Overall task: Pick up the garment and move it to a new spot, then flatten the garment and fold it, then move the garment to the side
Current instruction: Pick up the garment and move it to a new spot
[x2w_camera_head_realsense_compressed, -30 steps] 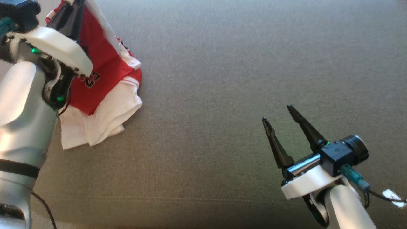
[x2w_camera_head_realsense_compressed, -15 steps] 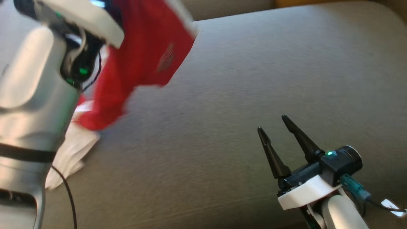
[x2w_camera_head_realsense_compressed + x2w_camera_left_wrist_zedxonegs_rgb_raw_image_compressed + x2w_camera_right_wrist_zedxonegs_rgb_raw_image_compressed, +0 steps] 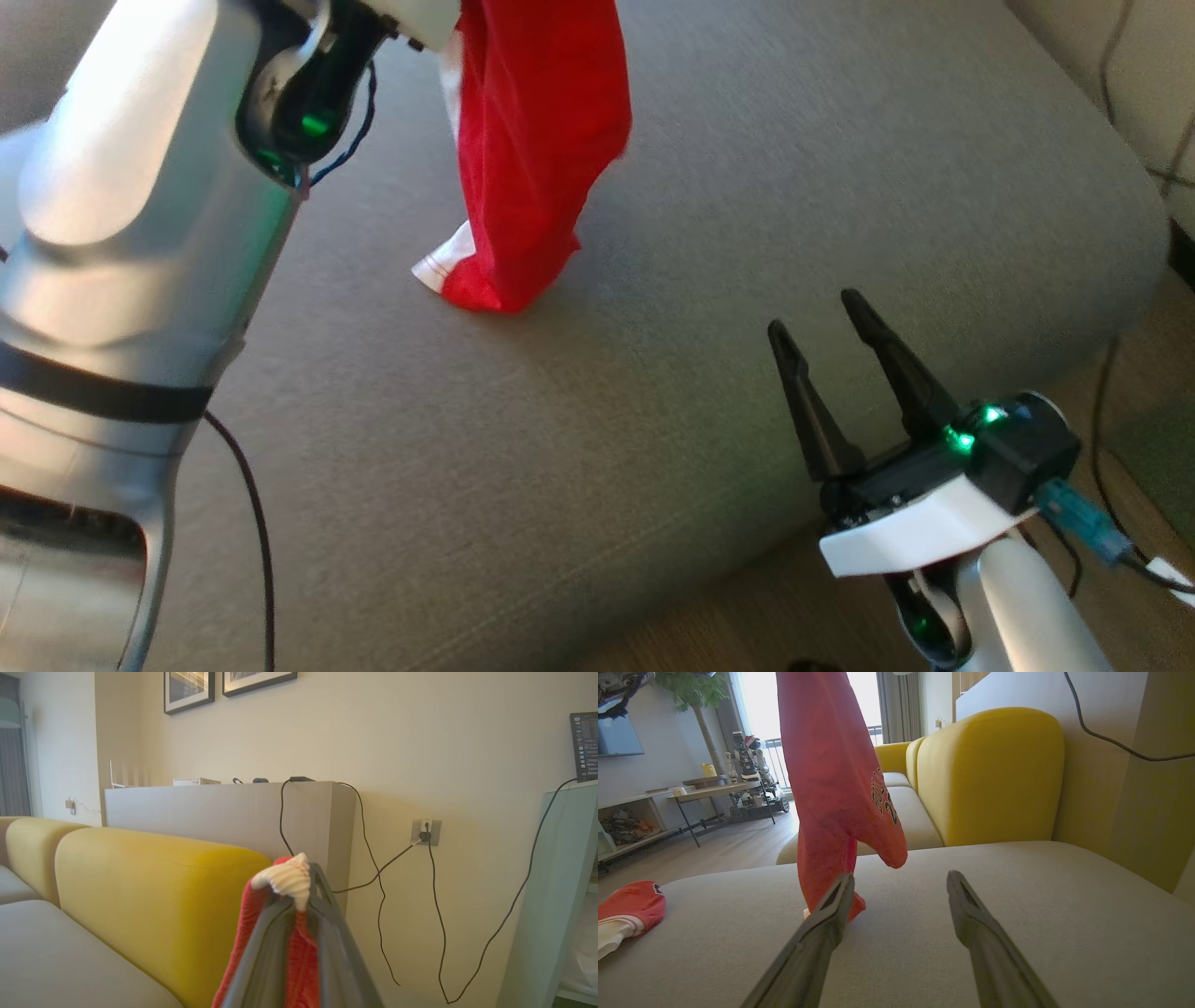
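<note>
One big grey sofa seat (image 3: 747,187) lies under both arms. Two yellow back cushions (image 3: 140,882) stand behind it, side by side.

One red jersey (image 3: 537,140) hangs down in a long bunch from the left gripper (image 3: 301,884). Its bottom end reaches the seat. It has black letters and a number on it.

The left gripper's two dark fingers (image 3: 338,952) are squeezed close together. The jersey's red cloth is pinched between them, and a bit of its white ribbed edge pokes out past the tips.

The right gripper (image 3: 812,313) is near the front edge of the seat, well apart from the jersey. Its two fingers (image 3: 898,364) are spread wide like a V. They hold nothing and touch nothing.

One more red and white cloth (image 3: 623,912) lies in a little heap on the seat, far off to the side of the hanging jersey.

Two picture frames (image 3: 189,690) hang on the wall above the cushions. One wall socket (image 3: 423,826) has a black plug (image 3: 424,836) in it
</note>
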